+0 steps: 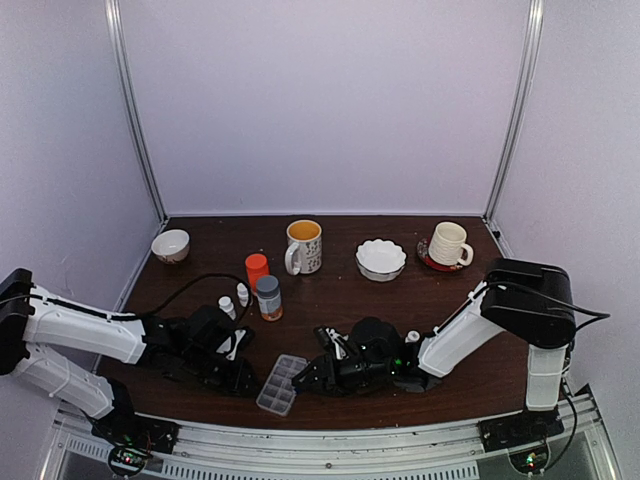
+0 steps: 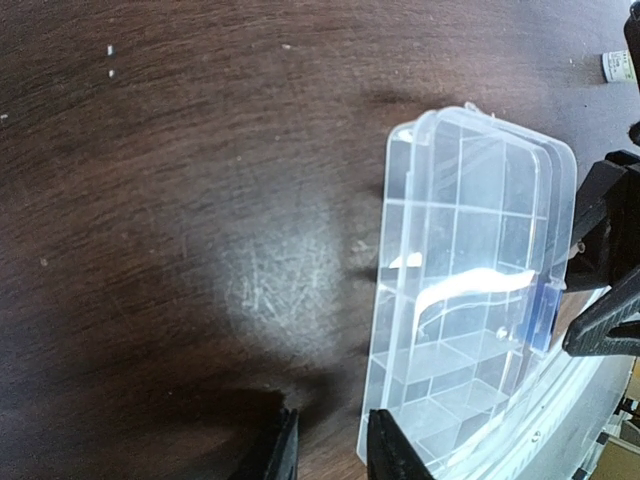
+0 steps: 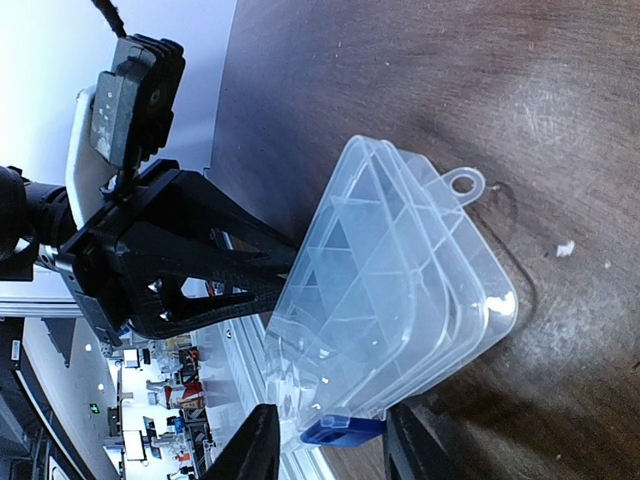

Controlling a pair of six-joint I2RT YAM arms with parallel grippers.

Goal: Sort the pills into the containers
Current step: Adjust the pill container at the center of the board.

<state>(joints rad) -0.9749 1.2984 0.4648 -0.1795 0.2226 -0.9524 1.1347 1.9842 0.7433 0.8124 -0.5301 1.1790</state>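
Observation:
The clear organizer box [image 1: 281, 384] lies flat near the table's front edge with its lid down, and its containers [image 2: 470, 300] look almost empty. A few tiny whitish pills [image 2: 110, 50] lie on the bare wood, and one [image 3: 565, 248] rests beside the box. My left gripper [image 2: 335, 452] is at the box's left side. Its jaws stand apart over bare table, and one finger [image 2: 395, 450] touches the box's corner. From the right, my right gripper [image 3: 335, 450] straddles the box's blue latch [image 3: 340, 432]. One finger touches the latch, and a small gap shows at the other.
Behind the box stand an orange bottle [image 1: 257, 270], a grey-capped bottle [image 1: 268, 297] and small white bottles [image 1: 228, 306]. Along the back are a small bowl [image 1: 170, 245], a mug [image 1: 303, 246], a white bowl [image 1: 381, 259] and a cup on a saucer [image 1: 449, 244].

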